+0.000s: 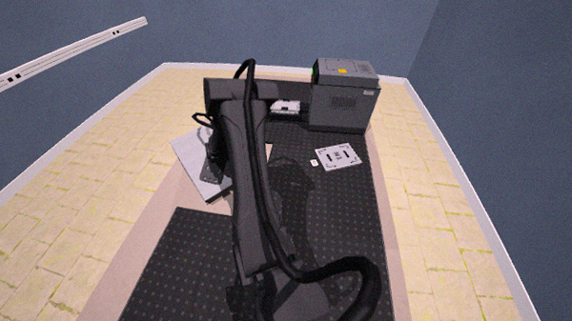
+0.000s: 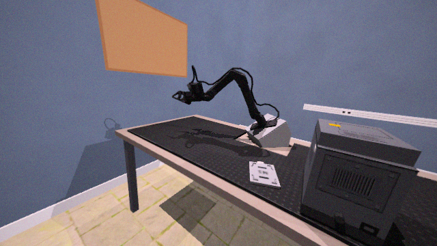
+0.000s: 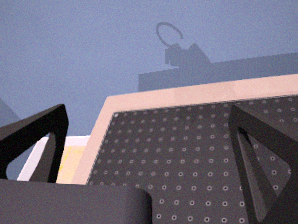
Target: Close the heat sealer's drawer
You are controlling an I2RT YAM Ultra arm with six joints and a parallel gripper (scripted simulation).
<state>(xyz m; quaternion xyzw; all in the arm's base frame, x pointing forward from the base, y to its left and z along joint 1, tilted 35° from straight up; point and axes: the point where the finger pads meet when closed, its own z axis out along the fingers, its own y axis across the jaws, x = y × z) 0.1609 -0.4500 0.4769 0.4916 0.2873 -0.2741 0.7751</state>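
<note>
We see the tool (image 2: 178,96) spread wide, holding nothing, high above the tabletop (image 2: 191,160). A dotted black mat (image 2: 218,154) covers that tabletop; blue walls and a tan tiled floor (image 2: 113,219) surround it. The heat sealer (image 1: 343,101) sits at the far end, its light (image 1: 313,73) green. A white card (image 1: 338,157) lies nearby, its marks unreadable.

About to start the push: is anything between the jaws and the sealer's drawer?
No loose object visible. The open gripper hangs high, facing away from the heat sealer, with the arm's own pedestal between. White card lies aside.
</note>
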